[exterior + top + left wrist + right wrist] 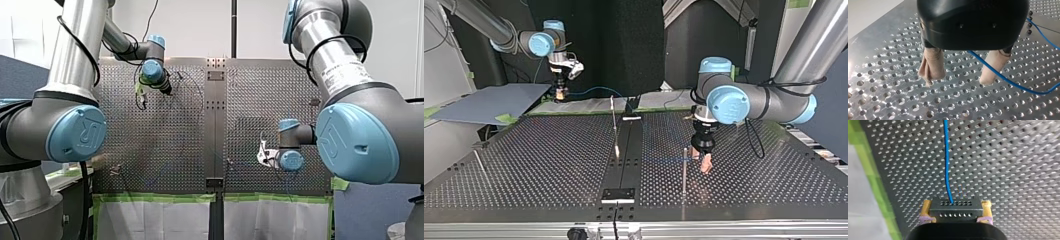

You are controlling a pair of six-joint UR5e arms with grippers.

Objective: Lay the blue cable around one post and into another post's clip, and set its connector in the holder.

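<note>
Order: top view, left to right.

1. my right gripper (559, 93): at view's far left, back by the table edge. Pads pressed onto the connector (955, 208), one pad on each short end. Conn. sits square btwn the pads, face pointing ahead (right wrist view).
   - Handling (judged): connector is a small rigid black block, light. End faces are the right place to hold it, w/ the cable side left free. The present hold looks sound for setting it down.

2. blue cable (596, 90): leaves the connector's face and runs across the back of the table toward the middle. It then comes fwd to my left gripper.
   - Handling (judged): thin, light, limp. It will sag, curl and slide thru a loose hold. No stiffness to push with, so it must be led under light tension. Best taken close to whichever post it is being laid on, not mid-span.

3. middle post (614, 120): thin, upright, near the table's dark centre strip. Whether the cable touches it: cannot tell.

4. near post (684, 170): thin, upright, just beside my left gripper. A clip on it: too small to tell.

5. my left gripper (701, 159): at view's right, tips low over the perforated table (885, 75). Beige pads (931, 66) spread, gripping nothing. In left wrist view the cable comes out from under the gripper body, passes btwn the fingers and crosses one pad. From there it trails off over the plate. It is inside the gap but loose.
   - Judged: closing here would catch it.
</note>
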